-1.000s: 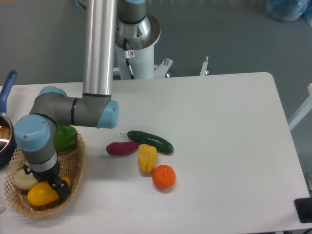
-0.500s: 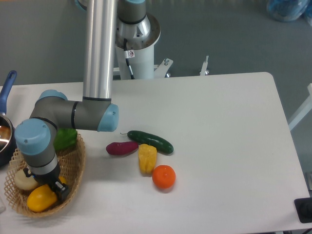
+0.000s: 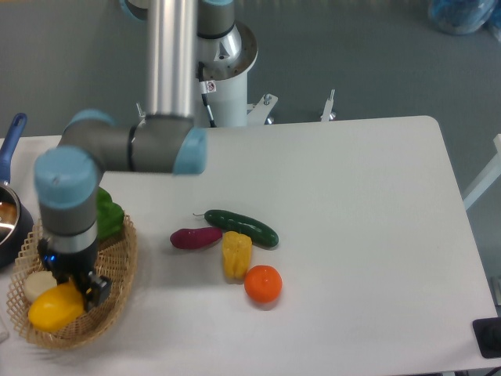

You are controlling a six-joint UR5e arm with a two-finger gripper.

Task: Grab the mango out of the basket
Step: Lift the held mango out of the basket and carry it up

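Note:
The mango (image 3: 52,308) is a smooth yellow-orange fruit at the front left of the tan wicker basket (image 3: 119,301), at the table's left edge. My gripper (image 3: 78,291) hangs at a slant over the basket and is shut on the mango's right end. The wrist hides most of the fingers; one dark fingertip (image 3: 98,291) shows beside the fruit. The mango appears slightly raised from the basket floor.
A green pepper (image 3: 108,217) and a pale round vegetable (image 3: 36,284) also lie in the basket. On the table to the right lie a purple vegetable (image 3: 195,237), a cucumber (image 3: 242,227), a yellow pepper (image 3: 236,254) and an orange (image 3: 263,283). A pot with a blue handle (image 3: 10,146) stands at the far left.
The arm has risen and the wrist has shifted slightly right. The mango has moved left and a little up with the gripper.

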